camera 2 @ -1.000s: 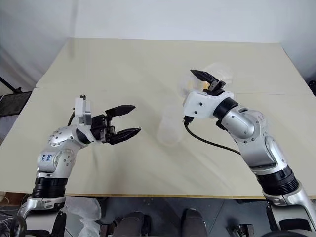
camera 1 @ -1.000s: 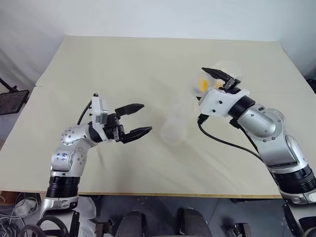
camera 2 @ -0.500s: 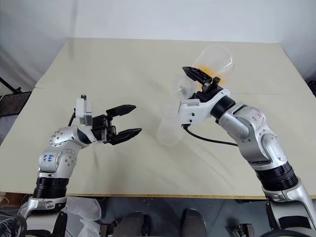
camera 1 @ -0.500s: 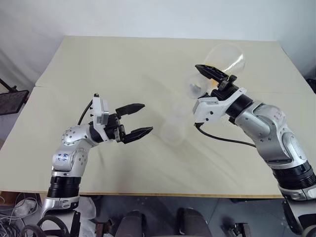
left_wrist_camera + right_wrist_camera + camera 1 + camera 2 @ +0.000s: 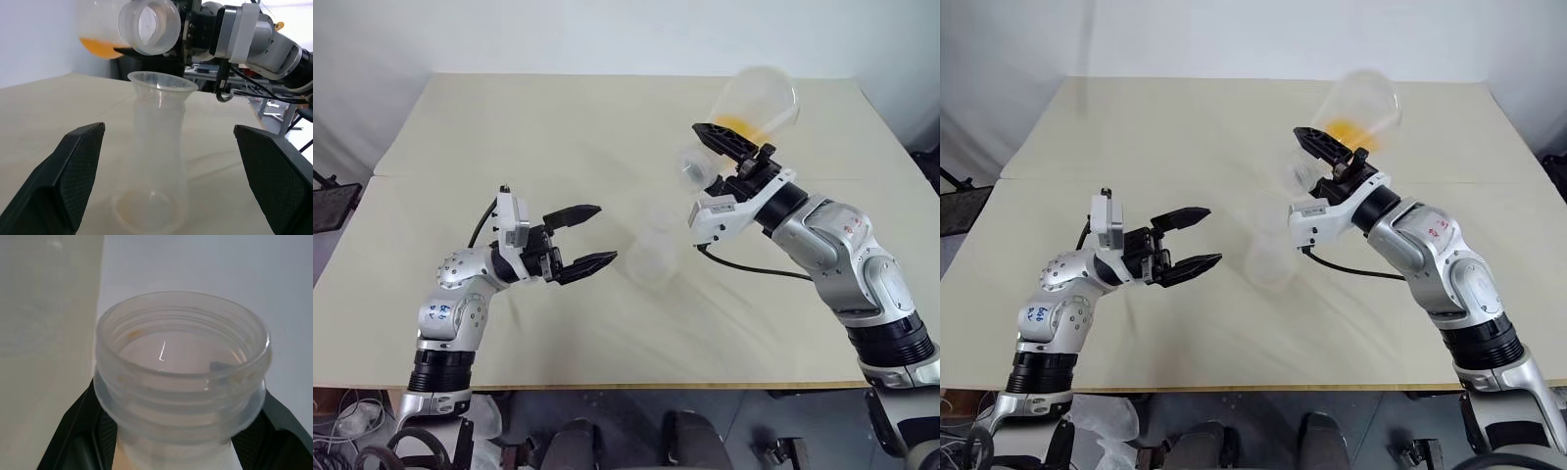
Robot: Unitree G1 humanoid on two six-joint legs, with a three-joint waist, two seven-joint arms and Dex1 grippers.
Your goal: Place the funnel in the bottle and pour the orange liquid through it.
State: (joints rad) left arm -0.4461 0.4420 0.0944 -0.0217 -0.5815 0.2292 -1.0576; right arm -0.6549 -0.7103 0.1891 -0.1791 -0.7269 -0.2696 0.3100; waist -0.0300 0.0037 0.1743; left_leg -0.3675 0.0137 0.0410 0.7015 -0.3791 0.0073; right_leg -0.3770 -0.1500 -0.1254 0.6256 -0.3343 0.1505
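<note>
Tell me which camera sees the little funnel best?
The left wrist view. The funnel stands close and central there, its flared rim clear, seated in the bottle. Both eye views show it as a faint pale shape on the table. The right wrist view faces the threaded mouth of the tilted container.

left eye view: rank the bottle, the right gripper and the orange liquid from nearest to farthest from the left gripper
1. bottle, standing on the table just right of the open left gripper
2. right gripper, raised farther right, shut on the clear container at its neck
3. orange liquid, in that tilted container's far end, beyond the right gripper
</note>
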